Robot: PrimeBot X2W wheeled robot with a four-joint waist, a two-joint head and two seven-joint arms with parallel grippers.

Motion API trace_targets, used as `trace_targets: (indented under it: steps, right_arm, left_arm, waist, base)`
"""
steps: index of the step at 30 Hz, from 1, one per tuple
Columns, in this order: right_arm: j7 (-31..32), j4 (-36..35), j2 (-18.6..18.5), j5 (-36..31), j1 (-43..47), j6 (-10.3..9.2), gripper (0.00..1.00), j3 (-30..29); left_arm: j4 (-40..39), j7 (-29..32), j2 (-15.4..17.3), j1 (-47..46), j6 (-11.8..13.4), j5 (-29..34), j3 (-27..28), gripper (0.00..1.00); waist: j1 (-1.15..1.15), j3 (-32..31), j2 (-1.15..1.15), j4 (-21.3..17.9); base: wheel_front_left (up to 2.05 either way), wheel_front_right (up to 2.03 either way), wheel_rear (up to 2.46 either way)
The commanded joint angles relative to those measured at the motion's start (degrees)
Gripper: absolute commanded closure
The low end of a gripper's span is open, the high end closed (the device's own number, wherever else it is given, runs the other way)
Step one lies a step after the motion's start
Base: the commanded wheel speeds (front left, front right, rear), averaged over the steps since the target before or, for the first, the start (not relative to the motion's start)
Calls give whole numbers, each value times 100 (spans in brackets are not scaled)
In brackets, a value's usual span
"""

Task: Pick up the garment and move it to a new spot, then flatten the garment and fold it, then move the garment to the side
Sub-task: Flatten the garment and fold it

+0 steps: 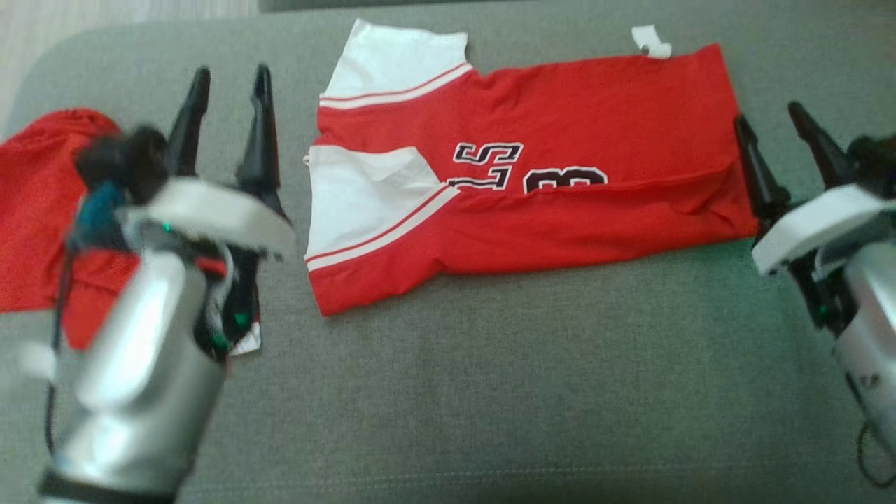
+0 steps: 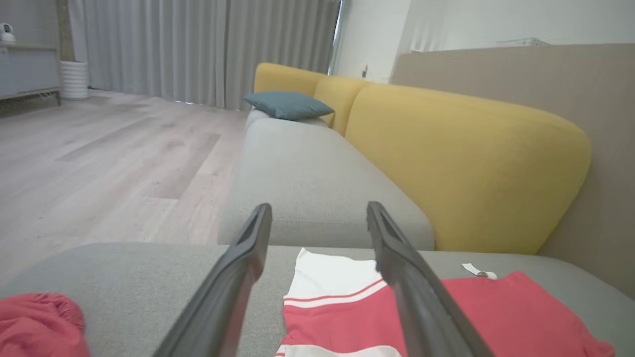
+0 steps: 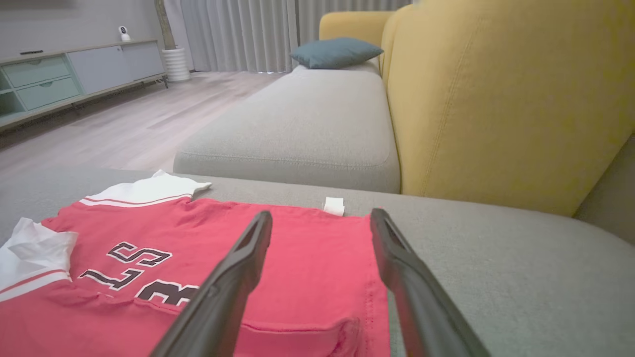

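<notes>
Between the left gripper [image 1: 232, 70] and the right gripper [image 1: 766, 113] lies the garment [image 1: 518, 189], a red jersey with white sleeves, spread on the grey cushion [image 1: 490, 392] and folded once along its length. Both grippers are released: the two dark fingers of each stand apart and nothing is between them. The right gripper's inner finger is just beside the hem of the garment; whether it touches the cloth I cannot tell. The left gripper is near the sleeve side, apart from it. Black letters [image 1: 490, 164] on the chest are half hidden under the fold, so they cannot be read fully. A small white label [image 1: 651, 40] sticks out at the far edge, beyond the right gripper. On the outer side of the left gripper, a second red cloth [image 1: 35, 196] is partly covered by the blurred arm and cut off by the picture edge. In both wrist views the garment runs out at the bottom edge.
</notes>
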Motion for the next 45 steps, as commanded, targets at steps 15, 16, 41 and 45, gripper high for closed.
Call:
trace_targets:
  steps: [15, 16, 41, 45]
  right_arm:
    - [-240, -1897, 1564, -2679, 2171, 37, 0, -2416]
    - [-240, -1967, 1617, -2741, 2215, 37, 0, -2470]
    - [-24, -2945, 1723, -2896, 2279, 37, 0, -2778]
    - [1, -2924, 1754, -2932, 2262, 37, 0, -2890]
  left_arm:
    - [-586, -68, -1059, 2109, -220, 1637, 1053, 0]
    - [-498, -68, -1081, 2106, -244, 1676, 1072, 0]
    - [3118, 483, -1058, 475, -273, 2073, 908, 0]
    - [3321, 491, -1086, 341, -463, 2079, 769, 100]
  waist:
    - [0, -355, 0, -159]
    - [0, -341, 0, -162]
    - [0, 318, 0, -568]
    - [0, 338, 0, -585]
  base:
    - [0, 0, 0]
    - [0, 0, 0]
    - [0, 0, 0]
    - [0, 0, 0]
